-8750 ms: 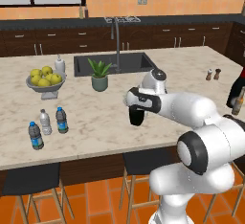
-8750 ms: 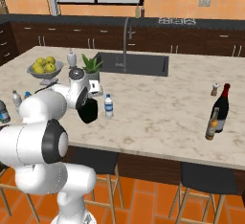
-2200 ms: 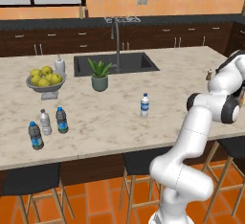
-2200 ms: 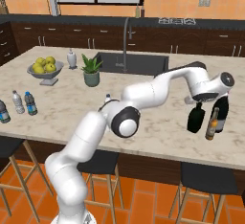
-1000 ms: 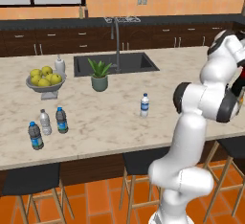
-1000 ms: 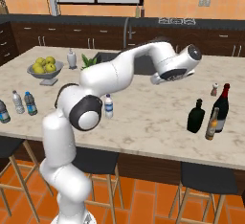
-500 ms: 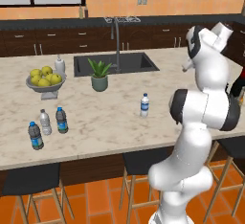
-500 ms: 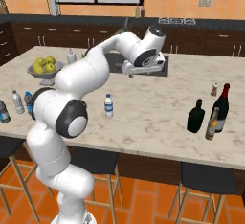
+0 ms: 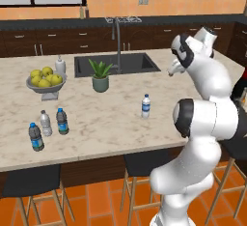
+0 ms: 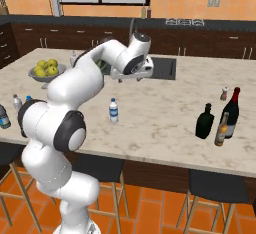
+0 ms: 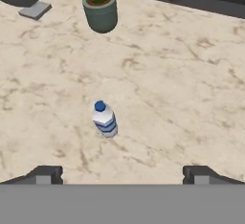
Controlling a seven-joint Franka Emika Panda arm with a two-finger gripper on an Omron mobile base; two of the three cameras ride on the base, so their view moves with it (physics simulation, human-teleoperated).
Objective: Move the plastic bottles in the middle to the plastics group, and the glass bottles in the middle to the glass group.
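Note:
A small plastic water bottle [image 11: 104,118] with blue label bands and a blue cap stands upright alone mid-counter [image 9: 145,106] [image 10: 114,111]. My gripper [image 11: 122,175] hangs open and empty above the counter, behind and to the right of that bottle [image 9: 171,69] [image 10: 129,77]. The squat black glass bottle [image 10: 204,122] stands at the right end beside the tall dark-and-red bottle [image 10: 231,112] and the amber bottle [image 10: 220,129]. At the left front stand a dark bottle [image 9: 36,137], a pale bottle [image 9: 46,123] and a blue-labelled bottle [image 9: 61,120].
A potted plant [image 9: 100,77] stands by the sink [image 9: 116,64] with its tall faucet [image 9: 117,41]. A fruit bowl [image 9: 44,81] and a white soap dispenser [image 9: 60,65] sit at the back left. Small shakers [image 10: 224,93] stand behind the glass bottles. Stools line the counter's front edge.
The arm has swung from the right end of the counter leftward to above the middle, near the sink. The gripper has opened. The squat black glass bottle has moved from the middle to the right end; the other bottles have not moved.

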